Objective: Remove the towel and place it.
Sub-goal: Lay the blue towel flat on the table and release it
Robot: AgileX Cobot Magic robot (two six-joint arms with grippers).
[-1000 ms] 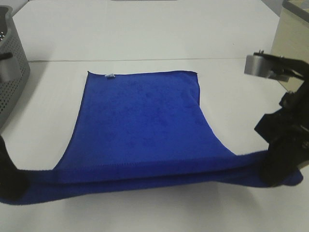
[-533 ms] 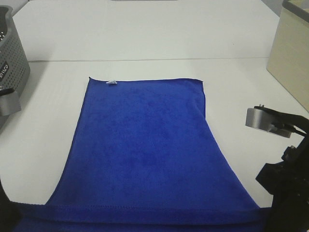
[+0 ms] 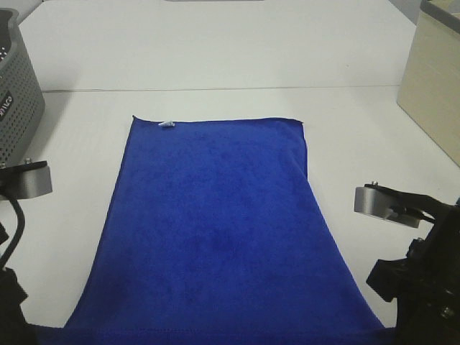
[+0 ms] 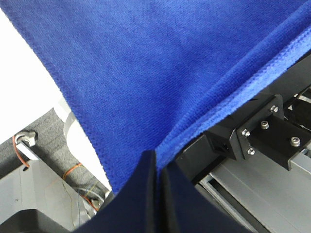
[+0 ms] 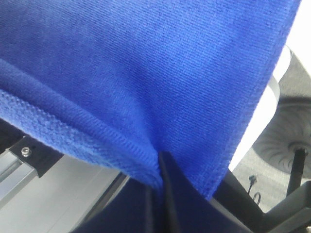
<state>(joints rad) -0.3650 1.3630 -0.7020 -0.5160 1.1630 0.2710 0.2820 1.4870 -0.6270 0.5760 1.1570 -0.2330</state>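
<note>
Blue plush towel (image 3: 215, 230) covers the middle of the white desk (image 3: 215, 57), its far edge flat and its near hem strung between the two arms. The left claw (image 4: 158, 167) is pinched tight on the near-left corner, and the right claw (image 5: 160, 167) is closed the same way on the near-right corner. A small white tag (image 3: 166, 124) sits at the far-left corner, too small to read. A grey perforated basket (image 3: 18, 93) stands far left, its white lettering illegible. A beige box (image 3: 431, 65) stands far right.

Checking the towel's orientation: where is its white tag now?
In the exterior high view, the white tag sits on the towel's far edge near its left corner, on the grey basket's side.
</note>
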